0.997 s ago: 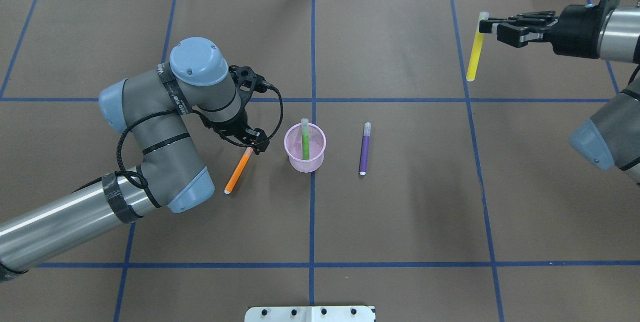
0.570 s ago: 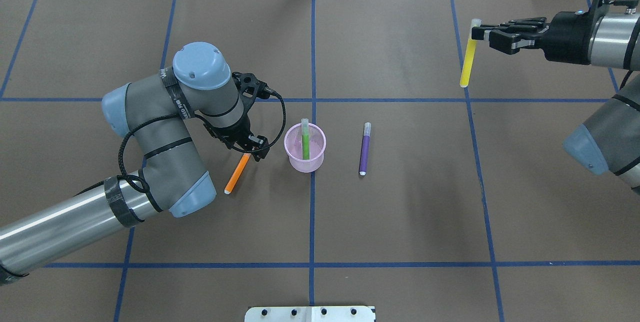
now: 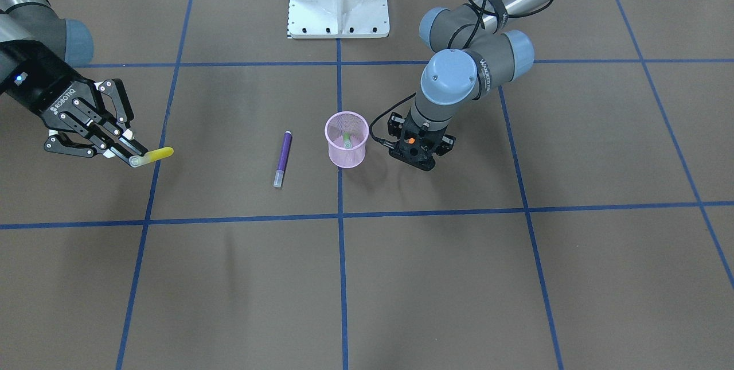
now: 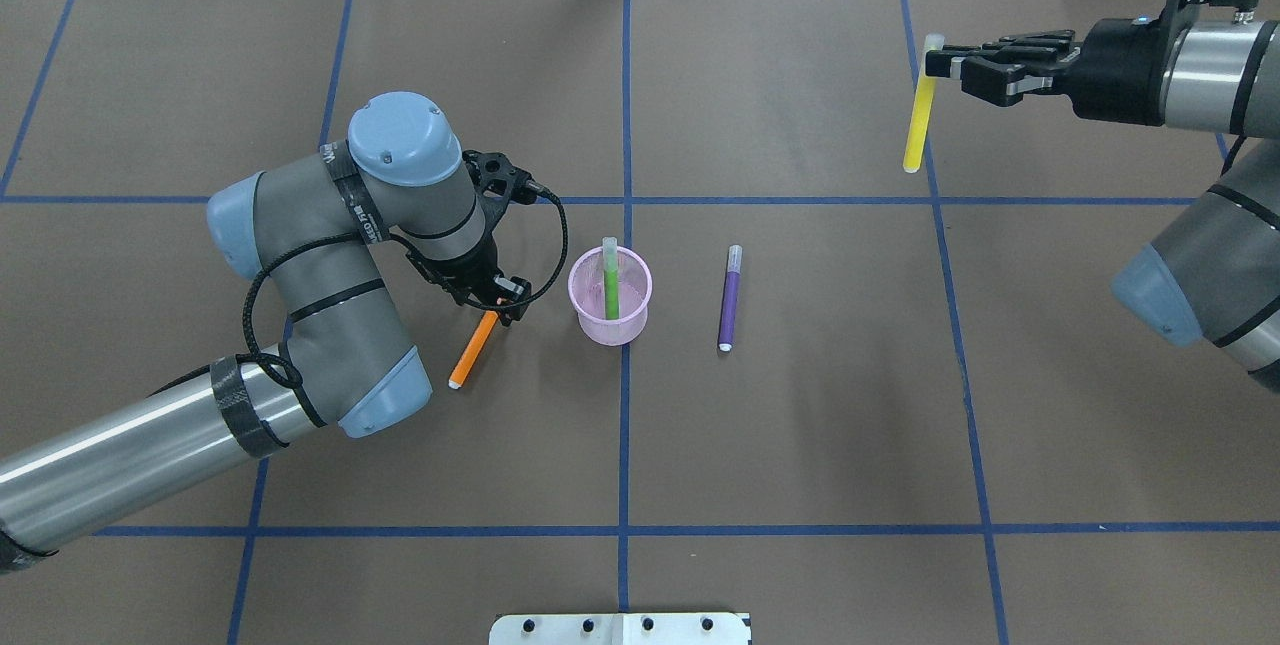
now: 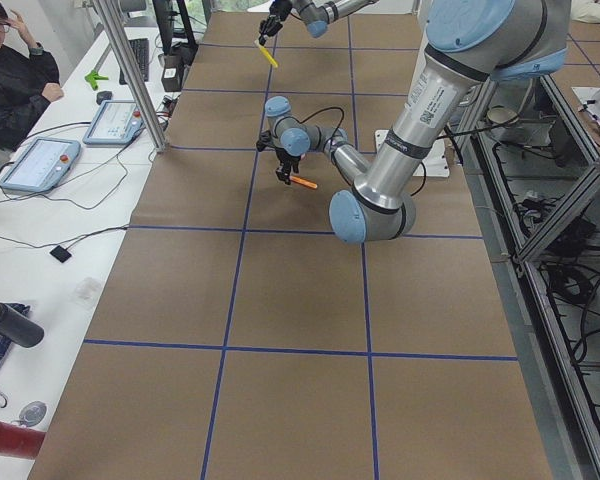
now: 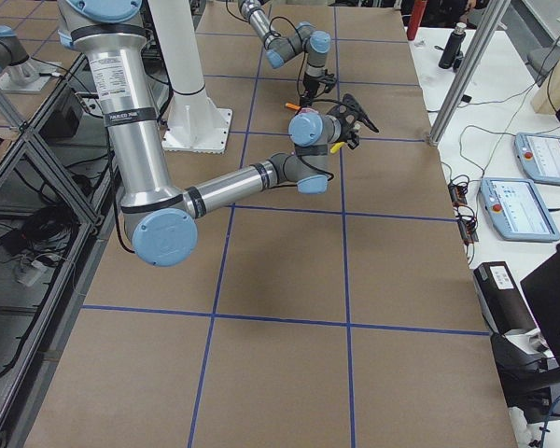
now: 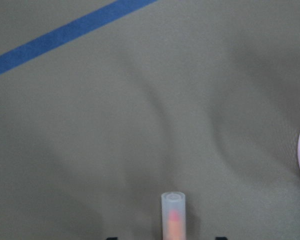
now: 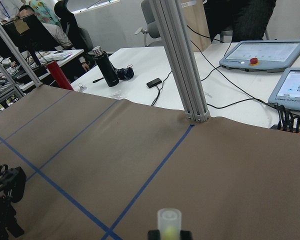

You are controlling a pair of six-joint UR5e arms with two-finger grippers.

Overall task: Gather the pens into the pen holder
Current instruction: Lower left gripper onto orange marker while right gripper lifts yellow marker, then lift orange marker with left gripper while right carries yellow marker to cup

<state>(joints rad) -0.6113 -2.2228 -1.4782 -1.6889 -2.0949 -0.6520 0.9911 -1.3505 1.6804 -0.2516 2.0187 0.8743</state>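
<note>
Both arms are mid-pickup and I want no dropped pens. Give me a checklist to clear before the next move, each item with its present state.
1. Left pincer centred over the orange pen: ok; the wrist view shows its cap midway between the jaws.
2. Left pincer shut on that pen: not ok; the jaws stand apart from the cap.
3. Right pincer grip on the yellow pen: ok; clamped at the cap end, pen hanging in the air.
4. Pen holder upright with room: ok; only the green pen stands in it.
5. Purple pen out of the way: ok; it lies flat beside the holder, away from the left arm.
</note>
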